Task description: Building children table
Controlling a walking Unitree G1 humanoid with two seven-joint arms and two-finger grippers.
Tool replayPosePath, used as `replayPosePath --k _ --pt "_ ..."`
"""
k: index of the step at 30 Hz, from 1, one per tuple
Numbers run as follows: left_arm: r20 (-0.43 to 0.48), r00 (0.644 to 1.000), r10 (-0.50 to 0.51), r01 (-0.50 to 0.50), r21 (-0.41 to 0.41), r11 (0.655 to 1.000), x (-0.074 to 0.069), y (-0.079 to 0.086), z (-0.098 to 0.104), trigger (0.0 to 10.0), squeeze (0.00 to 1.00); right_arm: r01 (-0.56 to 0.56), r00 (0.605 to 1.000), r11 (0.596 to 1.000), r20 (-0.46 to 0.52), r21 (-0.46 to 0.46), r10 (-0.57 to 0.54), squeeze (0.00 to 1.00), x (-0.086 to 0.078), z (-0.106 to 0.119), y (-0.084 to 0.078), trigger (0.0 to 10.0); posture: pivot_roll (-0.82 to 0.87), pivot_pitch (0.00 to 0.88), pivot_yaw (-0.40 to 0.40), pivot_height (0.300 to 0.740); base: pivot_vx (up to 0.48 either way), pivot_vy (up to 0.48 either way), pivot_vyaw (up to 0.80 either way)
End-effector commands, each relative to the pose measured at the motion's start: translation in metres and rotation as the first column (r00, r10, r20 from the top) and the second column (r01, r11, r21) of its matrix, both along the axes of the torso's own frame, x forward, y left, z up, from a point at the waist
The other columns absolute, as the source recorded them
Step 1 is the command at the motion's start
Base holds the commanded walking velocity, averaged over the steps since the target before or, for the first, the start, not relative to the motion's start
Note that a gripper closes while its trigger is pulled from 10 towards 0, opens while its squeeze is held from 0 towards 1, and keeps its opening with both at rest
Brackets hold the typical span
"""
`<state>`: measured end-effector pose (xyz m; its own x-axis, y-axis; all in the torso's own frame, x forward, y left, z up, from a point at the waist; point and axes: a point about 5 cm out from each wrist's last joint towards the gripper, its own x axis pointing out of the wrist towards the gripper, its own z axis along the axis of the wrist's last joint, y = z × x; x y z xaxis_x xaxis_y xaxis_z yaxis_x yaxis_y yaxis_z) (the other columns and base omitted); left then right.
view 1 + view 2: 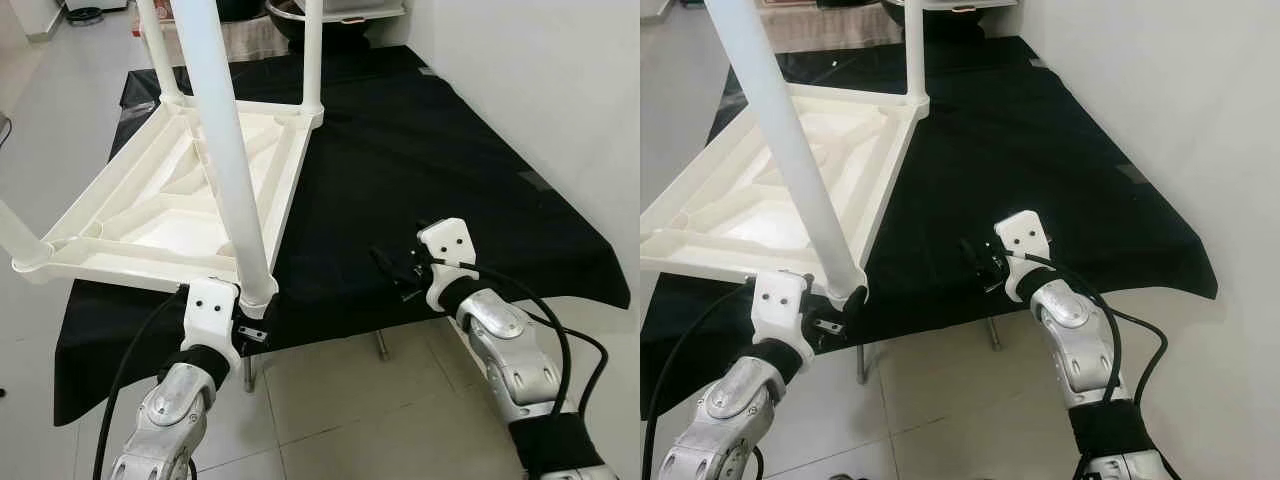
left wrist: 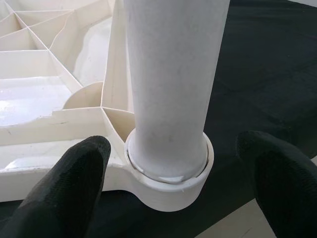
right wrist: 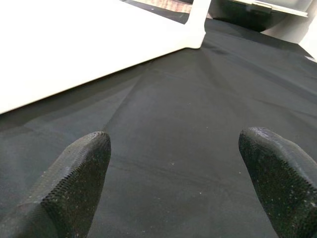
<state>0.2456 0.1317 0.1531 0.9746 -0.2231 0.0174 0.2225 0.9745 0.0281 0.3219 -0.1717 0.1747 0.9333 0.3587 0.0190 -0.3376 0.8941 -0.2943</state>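
The white plastic children's table [image 1: 170, 200] lies upside down on a black cloth [image 1: 420, 160], its ribbed underside facing up. White legs stand in its corner sockets; the nearest leg [image 1: 225, 130] sits in the socket [image 2: 168, 183] at the front corner. My left gripper [image 2: 176, 163] is open at that corner, one black finger [image 2: 69, 193] on each side of the leg's base and not touching it. My right gripper [image 1: 395, 265] is open just over the bare cloth near the front edge, to the right of the table, with nothing between its fingers [image 3: 74, 178].
The cloth-covered work surface ends just ahead of both wrists, with tiled floor [image 1: 350, 400] and a metal support leg [image 1: 382, 345] below. A white wall [image 1: 560, 80] runs along the right side. A far table leg [image 1: 312, 50] rises at the back corner.
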Motion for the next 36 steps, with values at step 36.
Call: replayPosePath --k 36 --pt "0.015 0.999 -0.029 0.028 0.051 0.998 0.0008 -0.0012 -0.0031 10.0 0.0 -0.018 1.0 1.0 -0.001 -0.001 0.018 0.0 -0.0016 -0.0021 0.0046 10.0 0.06 0.149 -0.042 0.74 0.0 0.0 0.0"
